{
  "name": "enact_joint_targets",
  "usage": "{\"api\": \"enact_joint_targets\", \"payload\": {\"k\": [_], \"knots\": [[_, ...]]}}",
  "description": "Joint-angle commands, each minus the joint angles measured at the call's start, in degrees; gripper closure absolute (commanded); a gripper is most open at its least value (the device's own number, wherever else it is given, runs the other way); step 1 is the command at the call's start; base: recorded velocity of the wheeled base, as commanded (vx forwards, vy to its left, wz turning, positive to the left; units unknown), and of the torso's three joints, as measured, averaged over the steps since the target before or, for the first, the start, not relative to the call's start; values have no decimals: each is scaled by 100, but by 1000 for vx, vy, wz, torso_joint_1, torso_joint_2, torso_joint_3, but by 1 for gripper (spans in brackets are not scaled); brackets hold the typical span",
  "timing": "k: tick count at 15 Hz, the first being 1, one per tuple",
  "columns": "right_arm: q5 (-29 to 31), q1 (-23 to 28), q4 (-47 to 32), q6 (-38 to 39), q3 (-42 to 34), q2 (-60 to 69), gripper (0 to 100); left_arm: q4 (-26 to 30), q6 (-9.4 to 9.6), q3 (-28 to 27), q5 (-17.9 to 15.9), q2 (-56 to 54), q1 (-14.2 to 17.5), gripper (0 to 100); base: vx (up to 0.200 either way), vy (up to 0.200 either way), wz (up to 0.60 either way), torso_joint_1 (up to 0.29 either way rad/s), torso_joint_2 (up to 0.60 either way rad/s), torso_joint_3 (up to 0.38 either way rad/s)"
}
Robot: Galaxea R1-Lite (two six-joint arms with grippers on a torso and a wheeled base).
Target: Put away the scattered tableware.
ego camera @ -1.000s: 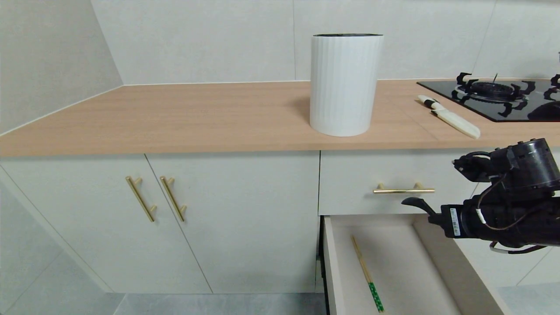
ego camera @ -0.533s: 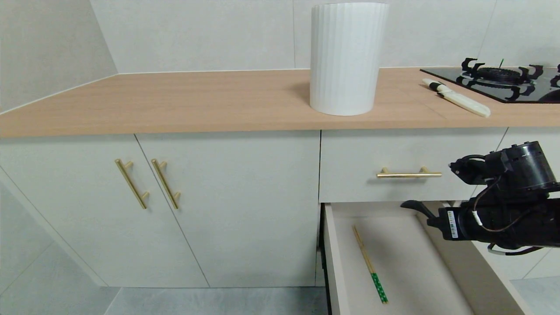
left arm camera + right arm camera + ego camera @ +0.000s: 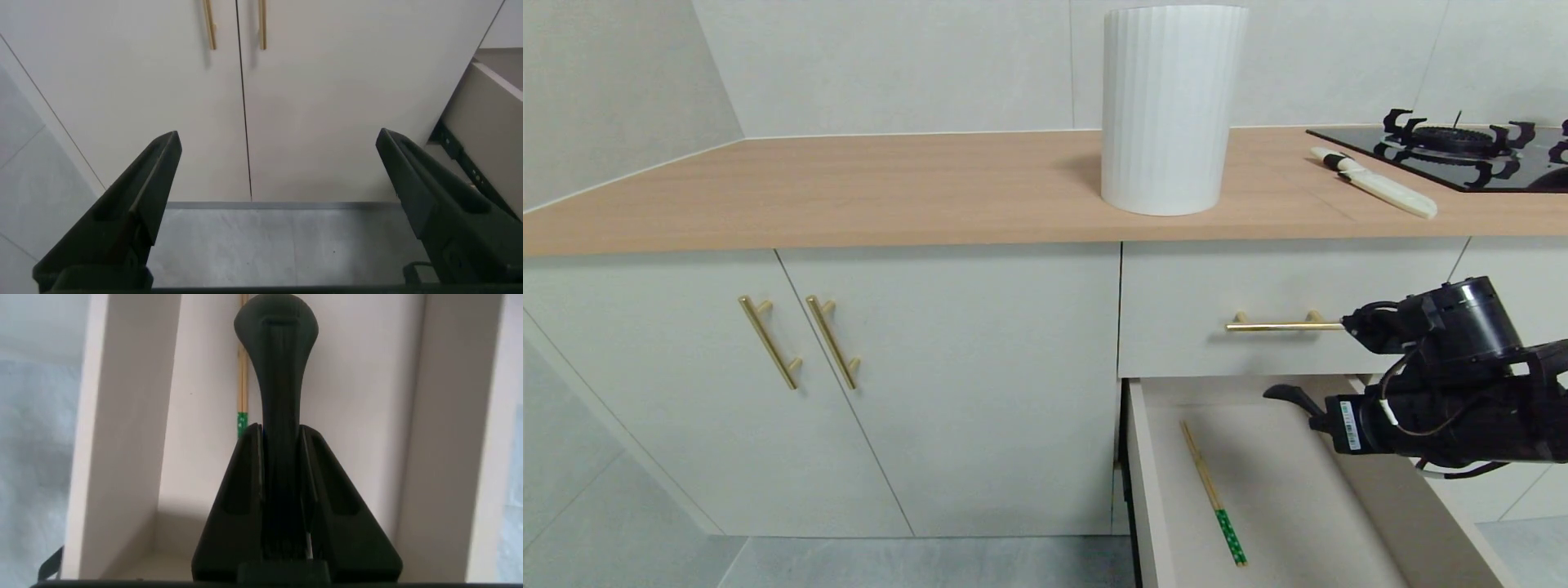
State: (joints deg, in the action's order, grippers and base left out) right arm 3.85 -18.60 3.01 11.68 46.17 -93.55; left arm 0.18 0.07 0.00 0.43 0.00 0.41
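A pair of wooden chopsticks (image 3: 1209,494) with green ends lies on the floor of the open drawer (image 3: 1139,490), and shows in the right wrist view as chopsticks (image 3: 242,384) beside the spoon I hold. My right gripper (image 3: 1278,394) hangs over the drawer's right half, shut (image 3: 274,327) on a black spoon. A white knife (image 3: 1376,193) with a black band lies on the wooden countertop (image 3: 890,192), right of the white ribbed cylinder (image 3: 1168,114). My left gripper (image 3: 278,151) is open, low before the cabinet doors (image 3: 245,98).
A black gas hob (image 3: 1462,151) sits at the counter's far right. Above the open drawer is a shut drawer with a brass handle (image 3: 1282,327). Two brass door handles (image 3: 800,343) stand on the left cabinet. Grey floor (image 3: 270,245) lies below.
The head camera tilted down a second ago, shifting the whole picture. Since then my right gripper has slid slightly left over the drawer. The chopsticks and knife lie as before.
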Motion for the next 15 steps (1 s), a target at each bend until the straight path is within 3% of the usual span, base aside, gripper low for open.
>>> {"api": "enact_joint_targets", "payload": {"k": [1,8,15], "knots": [[-16,-3,103,-78,-11,-462,100,-1,1,0,1,9,2,0,0,0,0,0,0,0],[19,59,1632,-52,-248,-1913,100,-1,1,0,1,9,2,0,0,0,0,0,0,0],[28,59,2555,-52,-433,-2809,100,-1,1,0,1,9,2,0,0,0,0,0,0,0]]}}
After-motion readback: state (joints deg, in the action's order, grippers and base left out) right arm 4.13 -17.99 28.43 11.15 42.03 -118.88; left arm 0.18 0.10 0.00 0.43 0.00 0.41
